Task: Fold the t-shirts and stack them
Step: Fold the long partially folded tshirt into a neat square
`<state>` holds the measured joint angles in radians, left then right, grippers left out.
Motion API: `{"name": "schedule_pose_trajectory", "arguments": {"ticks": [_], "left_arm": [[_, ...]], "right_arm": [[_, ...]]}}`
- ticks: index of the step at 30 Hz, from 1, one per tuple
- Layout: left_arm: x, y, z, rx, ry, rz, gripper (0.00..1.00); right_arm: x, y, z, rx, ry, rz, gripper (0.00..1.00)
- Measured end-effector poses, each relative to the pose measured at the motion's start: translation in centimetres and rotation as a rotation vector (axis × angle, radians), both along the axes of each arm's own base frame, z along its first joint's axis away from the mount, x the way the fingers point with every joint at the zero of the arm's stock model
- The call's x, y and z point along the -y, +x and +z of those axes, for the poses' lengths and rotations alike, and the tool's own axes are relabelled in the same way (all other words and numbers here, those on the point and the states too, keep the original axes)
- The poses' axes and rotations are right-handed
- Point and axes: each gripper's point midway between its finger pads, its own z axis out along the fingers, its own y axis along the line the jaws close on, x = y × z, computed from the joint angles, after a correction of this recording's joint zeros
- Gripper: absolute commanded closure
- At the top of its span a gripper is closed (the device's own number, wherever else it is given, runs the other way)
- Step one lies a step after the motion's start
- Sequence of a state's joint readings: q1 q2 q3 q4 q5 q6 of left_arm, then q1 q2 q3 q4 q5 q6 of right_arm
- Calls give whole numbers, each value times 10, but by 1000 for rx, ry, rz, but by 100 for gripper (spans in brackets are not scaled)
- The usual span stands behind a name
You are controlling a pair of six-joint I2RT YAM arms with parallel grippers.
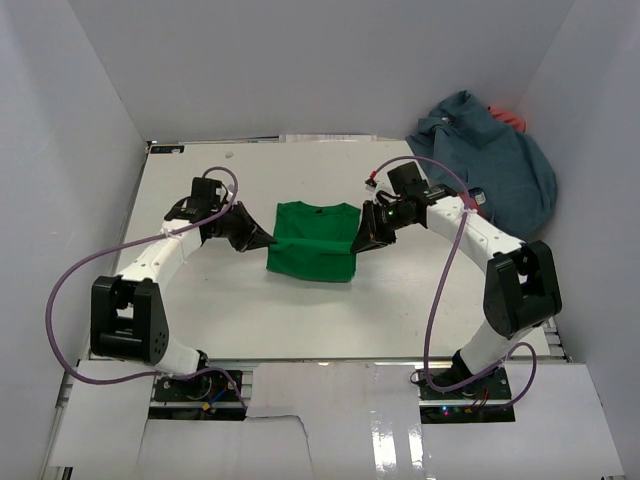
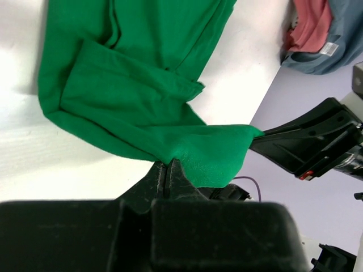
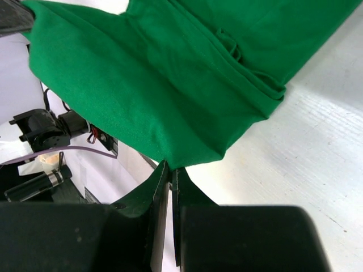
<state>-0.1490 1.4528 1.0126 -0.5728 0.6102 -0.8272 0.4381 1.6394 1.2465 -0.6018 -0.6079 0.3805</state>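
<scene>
The green t-shirt (image 1: 315,240) lies partly folded in the middle of the table, its sides pulled taut between both arms. My left gripper (image 1: 268,240) is shut on its left edge; the left wrist view shows the cloth (image 2: 130,85) pinched at the fingertips (image 2: 168,164). My right gripper (image 1: 357,243) is shut on the right edge, and the fabric (image 3: 170,73) rises from the closed tips (image 3: 171,169). The blue-grey t-shirt (image 1: 500,165) sits crumpled at the back right. A bit of the coral t-shirt (image 1: 510,118) shows behind it, and both shirts appear in the left wrist view (image 2: 309,25).
White walls (image 1: 90,120) enclose the table (image 1: 300,320) on the left, back and right. Purple cables (image 1: 60,290) loop from both arms. The crumpled pile overhangs the table's back right corner.
</scene>
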Motion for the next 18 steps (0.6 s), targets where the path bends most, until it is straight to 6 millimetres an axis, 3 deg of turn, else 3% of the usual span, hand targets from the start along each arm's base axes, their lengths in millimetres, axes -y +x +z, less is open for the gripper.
{"name": "schedule_pose_trajectory", "arguments": {"ticks": [5,18], "left_arm": [[3,27,10,35,-2,-7,100],[8,60,25,82,-5,-15,100]], "right_arm": [[-4,13,4,14,-13,2,92],[-7,43,30,77,-13,-18,92]]}}
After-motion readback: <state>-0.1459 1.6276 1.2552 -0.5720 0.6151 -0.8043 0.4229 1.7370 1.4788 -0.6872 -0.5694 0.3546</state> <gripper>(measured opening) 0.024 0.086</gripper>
